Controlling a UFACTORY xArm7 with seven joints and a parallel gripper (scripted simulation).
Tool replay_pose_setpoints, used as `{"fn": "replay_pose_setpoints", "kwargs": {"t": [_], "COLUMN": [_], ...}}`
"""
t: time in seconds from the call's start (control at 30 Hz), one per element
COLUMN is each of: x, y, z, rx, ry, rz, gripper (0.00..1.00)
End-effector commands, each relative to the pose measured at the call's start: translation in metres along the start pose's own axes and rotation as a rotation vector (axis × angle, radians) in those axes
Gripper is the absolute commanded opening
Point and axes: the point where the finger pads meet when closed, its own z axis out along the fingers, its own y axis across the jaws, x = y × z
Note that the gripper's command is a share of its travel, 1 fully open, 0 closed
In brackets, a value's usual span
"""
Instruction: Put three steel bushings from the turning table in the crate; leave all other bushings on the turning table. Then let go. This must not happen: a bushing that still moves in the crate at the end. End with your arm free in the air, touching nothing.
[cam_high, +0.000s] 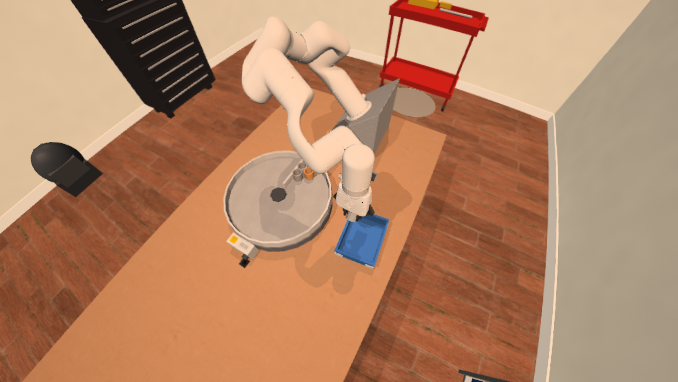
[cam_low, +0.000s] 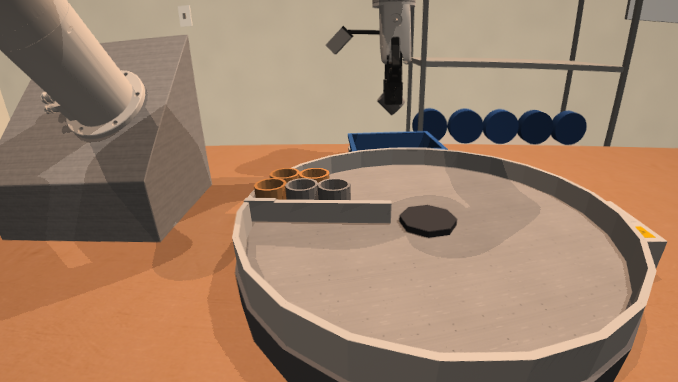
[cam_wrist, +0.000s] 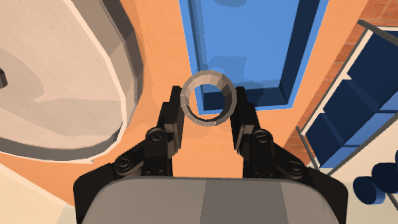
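A grey steel ring-shaped bushing (cam_high: 352, 216) (cam_wrist: 208, 98) is pinched in the black two-fingered hand (cam_high: 358, 214) (cam_low: 392, 102) (cam_wrist: 207, 99) — carried high, presumably so the blue crate's rim (cam_high: 380, 242) (cam_low: 390, 133) (cam_wrist: 191, 55) is cleared.

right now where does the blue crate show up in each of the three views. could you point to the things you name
Top: blue crate (cam_high: 362, 237) (cam_low: 390, 142) (cam_wrist: 250, 40) below centre, slightly right.
Exterior: above centre, slightly right, its lower part hidden behind the turning table's far rim.
Wrist: upper middle to right, cut off by the top edge.
Shared landmark: the turning table (cam_high: 280, 247) (cam_low: 440, 370) (cam_wrist: 131, 60), left of the crate in top and wrist, in front of it in exterior.
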Motion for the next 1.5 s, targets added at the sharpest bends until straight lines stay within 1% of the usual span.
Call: {"fn": "replay_pose_setpoints", "kwargs": {"t": [0.0,0.13,0.27,0.9,1.0,1.07,1.33,1.47], "x": [-0.014,-0.02,-0.023,-0.023,-0.023,-0.023,-0.022,-0.022], "y": [0.028,0.045,0.052,0.054,0.054,0.054,0.054,0.054], "z": [-0.001,-0.001,0.0,0.001,0.01,0.01,0.054,0.064], "rx": [0.007,0.007,0.007,0.007,0.007,0.007,0.007,0.007], "ry": [0.004,0.004,0.004,0.004,0.004,0.004,0.004,0.004], "rz": [0.0,0.0,0.0,0.0,0.0,0.0,0.0,0.0], "gripper": [0.0,0.0,0.0,0.0,0.0,0.0,0.0,0.0]}}
